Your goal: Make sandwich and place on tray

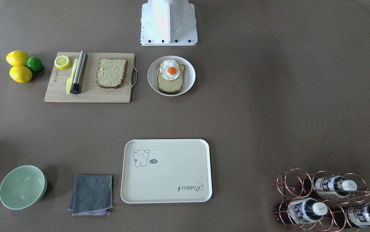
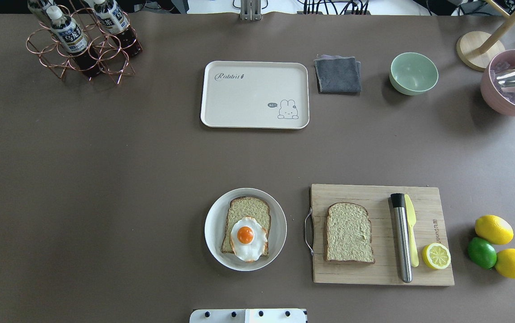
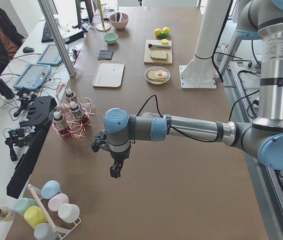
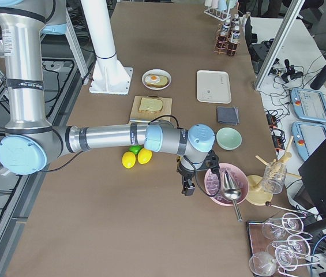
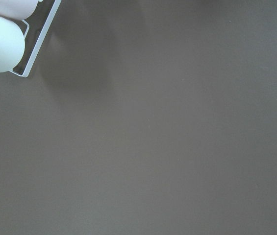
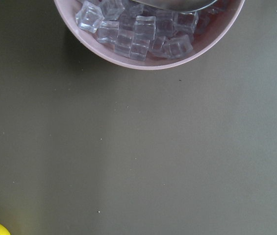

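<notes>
Left hand (image 3: 115, 174) well apart from tray (image 3: 108, 74)

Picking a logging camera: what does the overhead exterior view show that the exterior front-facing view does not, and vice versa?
Overhead only: the pink bowl of ice and a wooden stand. Front-facing only: the white column on the robot's base. Both: the tray, the plate with egg-topped bread, the cutting board with the second slice, and no gripper.

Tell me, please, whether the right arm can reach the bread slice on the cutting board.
Probably yes: the right gripper hangs above bare table beyond the lemons, and nothing covers the bread slice.
</notes>
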